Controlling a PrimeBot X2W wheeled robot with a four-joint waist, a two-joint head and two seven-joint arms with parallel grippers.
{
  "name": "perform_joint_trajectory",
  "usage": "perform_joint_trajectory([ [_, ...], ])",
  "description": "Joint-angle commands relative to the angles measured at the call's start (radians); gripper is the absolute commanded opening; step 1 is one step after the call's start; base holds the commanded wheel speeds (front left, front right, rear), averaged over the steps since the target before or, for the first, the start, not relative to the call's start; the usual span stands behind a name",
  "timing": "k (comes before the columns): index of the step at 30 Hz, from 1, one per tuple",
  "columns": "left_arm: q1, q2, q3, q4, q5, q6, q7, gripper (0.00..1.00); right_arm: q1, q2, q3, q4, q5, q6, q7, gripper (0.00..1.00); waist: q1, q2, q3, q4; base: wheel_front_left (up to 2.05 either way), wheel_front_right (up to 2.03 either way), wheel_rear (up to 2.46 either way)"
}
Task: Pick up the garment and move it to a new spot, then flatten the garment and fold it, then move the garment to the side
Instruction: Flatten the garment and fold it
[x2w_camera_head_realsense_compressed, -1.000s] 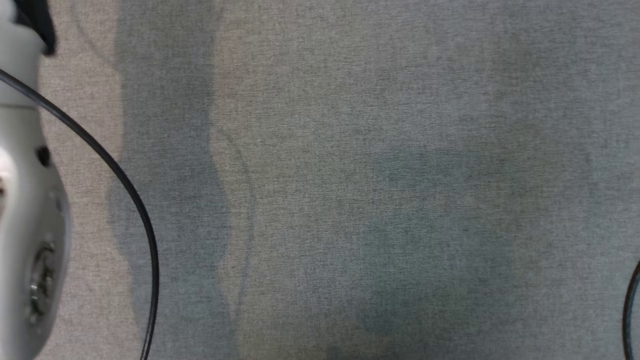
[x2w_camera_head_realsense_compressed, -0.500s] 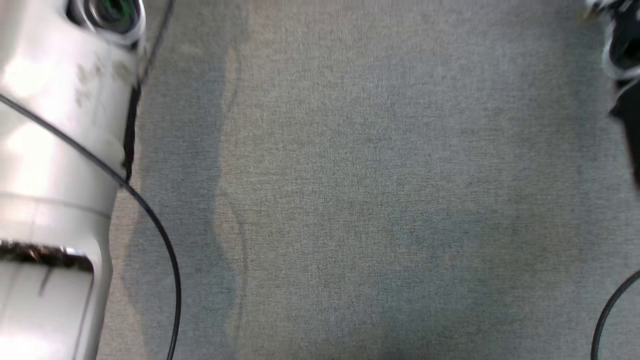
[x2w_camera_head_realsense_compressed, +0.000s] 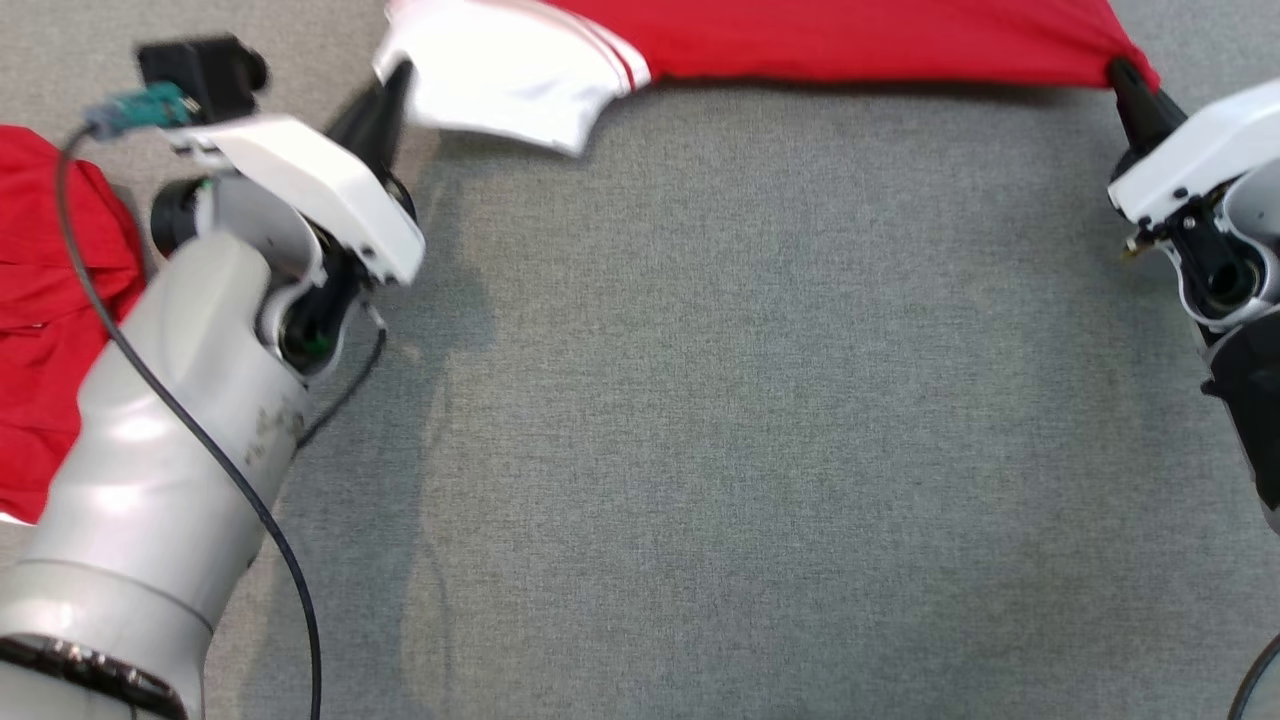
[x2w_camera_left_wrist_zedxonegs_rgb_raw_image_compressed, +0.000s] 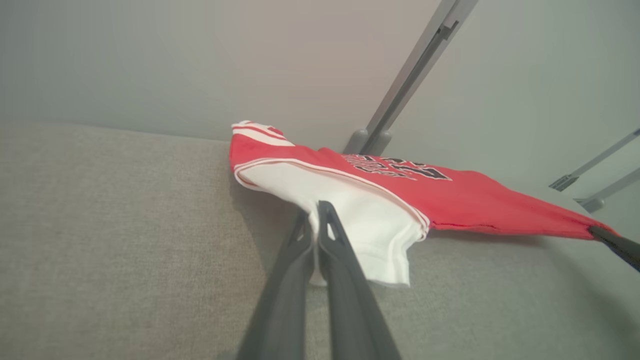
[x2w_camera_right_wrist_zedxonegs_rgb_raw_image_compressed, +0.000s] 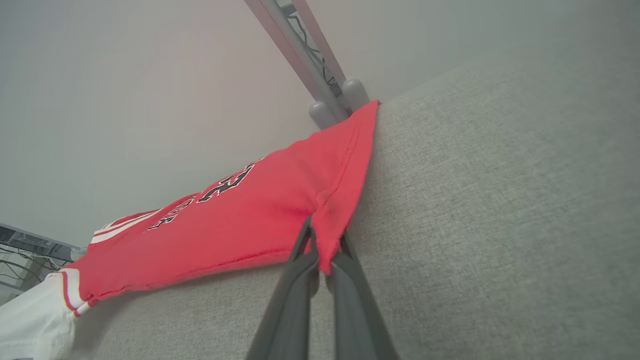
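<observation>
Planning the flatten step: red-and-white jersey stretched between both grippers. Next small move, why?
Probably draw left gripper and right gripper back together under tension: the red-and-white fabric jersey is pinched taut at the far edge of the grey woven surface.

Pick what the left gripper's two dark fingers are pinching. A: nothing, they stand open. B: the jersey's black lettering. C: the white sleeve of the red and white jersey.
C: in the left wrist view the left gripper is shut on the white sleeve of the red and white jersey, away from its black lettering.
</observation>
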Motion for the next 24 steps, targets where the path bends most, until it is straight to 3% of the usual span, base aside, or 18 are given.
perform_joint_trajectory([
  [1, 0.019, 0.010, -0.019, -0.010, 0.008, -0.002, 0.010, 0.00, 0.016, -0.018, 0.003, 0.009, 0.004, 0.000, -0.007, 0.00, 0.0000, 0.0000, -0.023, 0.008, 0.00, 0.00, 0.00],
  [11, 0.155, 0.116, -0.223, -0.117, -0.002, -0.002, 0.105, 0.00, 0.105, -0.027, 0.060, 0.023, 0.038, 0.000, -0.024, 0.00, 0.0000, 0.0000, -0.088, 0.014, 0.00, 0.00, 0.00],
  [24, 0.264, 0.249, -0.446, -0.338, -0.079, -0.002, 0.211, 0.00, 0.216, -0.059, 0.132, 0.059, 0.074, 0.000, 0.030, 0.00, 0.0000, 0.0000, -0.205, 0.010, 0.00, 0.00, 0.00],
])
